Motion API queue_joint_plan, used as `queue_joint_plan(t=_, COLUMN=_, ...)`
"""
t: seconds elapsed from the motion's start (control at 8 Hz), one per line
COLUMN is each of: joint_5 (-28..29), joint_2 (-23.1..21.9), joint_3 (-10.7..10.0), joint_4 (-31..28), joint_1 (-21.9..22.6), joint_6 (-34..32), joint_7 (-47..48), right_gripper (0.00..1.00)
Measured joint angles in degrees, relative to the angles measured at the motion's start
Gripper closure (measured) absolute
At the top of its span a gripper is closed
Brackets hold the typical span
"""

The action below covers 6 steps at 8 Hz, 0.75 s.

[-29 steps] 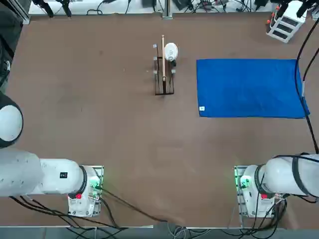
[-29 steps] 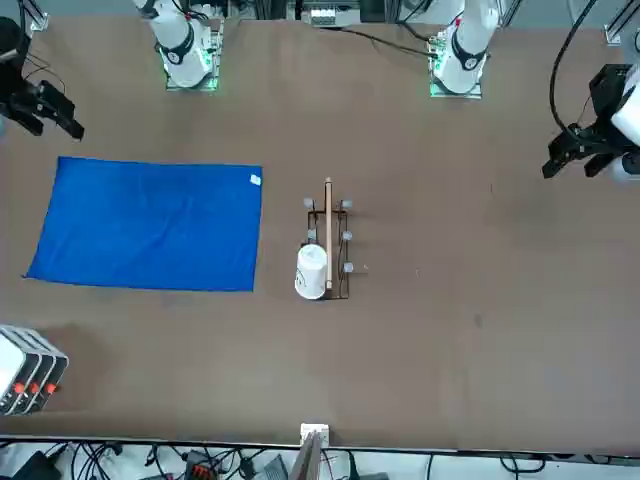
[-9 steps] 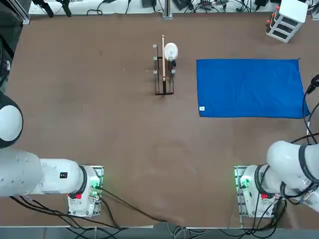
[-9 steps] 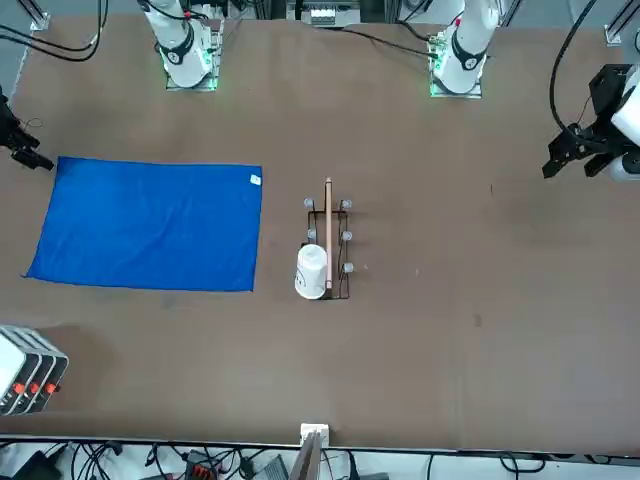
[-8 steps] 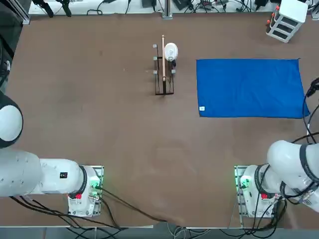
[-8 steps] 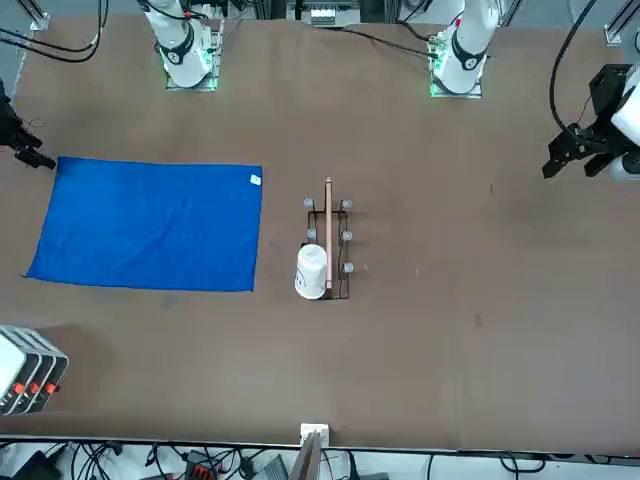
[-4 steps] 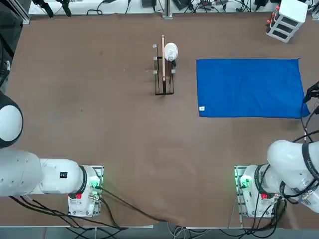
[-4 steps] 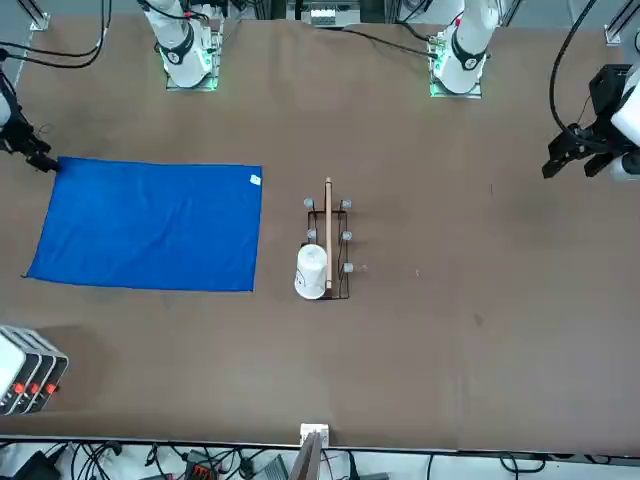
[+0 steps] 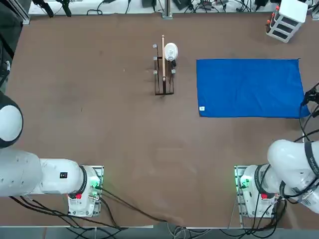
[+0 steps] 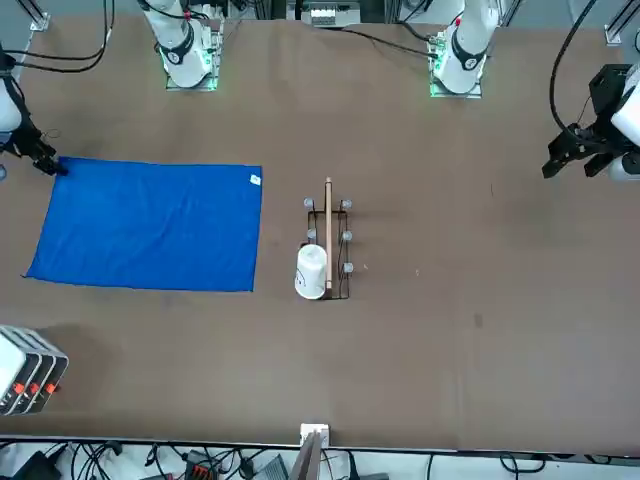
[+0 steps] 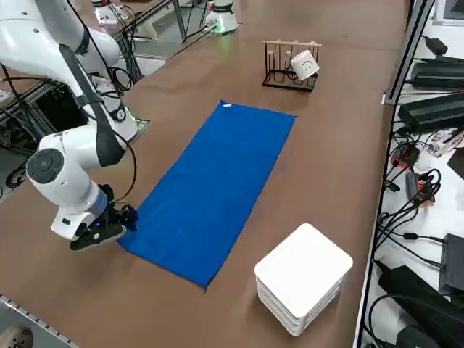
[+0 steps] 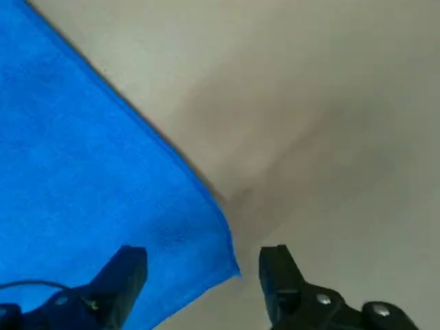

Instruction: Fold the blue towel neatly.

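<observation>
1. Presently the right pincer [image 12: 202, 256] stands wide at one corner of the blue towel [image 9: 249, 88], with nothing in its grip. The towel lies flat and unfolded on the right part of the bench [image 9: 124, 149]; its white tag [image 9: 202, 108] is at a different corner.
2. The corner's tip shows between the two fingers in the wrist view, close to one of them, while the other finger overlaps the cloth. If the pincer closes off-centre, it may catch only a sliver of hem, which could slip out on the lift.
3. Height is the likeliest trouble. Closing too high would miss such thin cloth altogether; going down too hard could press a finger on the towel and pin it or ruck it against the bench.
4. Should the grip hold, a low, sideways pull may drag the whole towel rather than turn one part over, since nothing is seen weighing it down.
5. One pincer lifting one corner would probably leave the neighbouring corner trailing, giving a skewed or diagonal fold with creases.
6. The arm's black cables [image 9: 302, 122] hang close to that end, and might brush the cloth if the wrist swings across.
7. A wide sweep could also knock the rack [image 11: 290, 78] with its white mug [image 11: 304, 65], or the stacked white trays [image 11: 301, 275] beside the towel.
</observation>
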Motion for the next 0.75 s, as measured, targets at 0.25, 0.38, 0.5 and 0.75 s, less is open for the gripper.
queue_joint_plan(t=0.25, joint_5=0.0, joint_2=0.33, joint_3=0.03, joint_4=-0.01, joint_1=-0.38, joint_6=0.79, joint_7=-0.02, right_gripper=0.01)
queue_joint_plan(t=0.38, joint_5=0.0, joint_2=0.76, joint_3=0.03, joint_4=-0.03, joint_1=-0.52, joint_6=1.8, joint_7=-0.03, right_gripper=0.02)
queue_joint_plan(t=0.5, joint_5=0.0, joint_2=1.34, joint_3=0.03, joint_4=-0.03, joint_1=-0.56, joint_6=2.4, joint_7=-0.04, right_gripper=0.03)
queue_joint_plan(t=0.75, joint_5=0.0, joint_2=1.95, joint_3=0.05, joint_4=-0.04, joint_1=-0.57, joint_6=2.6, joint_7=-0.06, right_gripper=0.1)
